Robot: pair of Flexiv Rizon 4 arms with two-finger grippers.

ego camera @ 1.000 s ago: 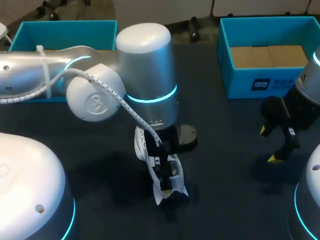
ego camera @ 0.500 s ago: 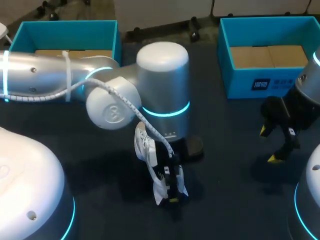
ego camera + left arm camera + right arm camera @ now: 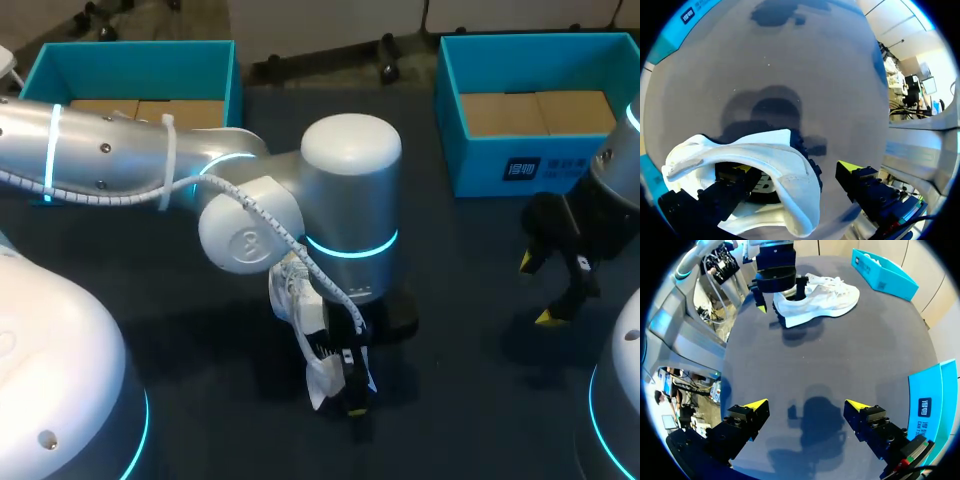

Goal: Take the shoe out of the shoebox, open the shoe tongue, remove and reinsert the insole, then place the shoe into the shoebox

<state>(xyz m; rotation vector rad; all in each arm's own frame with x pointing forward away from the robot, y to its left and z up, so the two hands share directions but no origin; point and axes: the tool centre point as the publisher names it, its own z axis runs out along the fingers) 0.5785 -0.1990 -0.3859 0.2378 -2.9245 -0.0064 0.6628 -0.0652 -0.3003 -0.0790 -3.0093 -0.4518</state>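
Note:
A white shoe stands upright on the dark table, near the middle. My left arm reaches over it from the left. The left gripper is open at the shoe's heel. In the left wrist view one finger is inside the shoe and the other stands clear outside the heel wall. My right gripper hangs open above the table at the right, holding nothing. The right wrist view shows the shoe well ahead of my right gripper.
A blue shoebox with a cardboard floor stands at the back right. A second blue box is at the back left, behind my left arm. Bare table lies between the shoe and my right gripper.
My left arm has moved down and a little to the right, lowering its gripper at the heel end of the shoe. The shoe and the right arm have stayed where they were.

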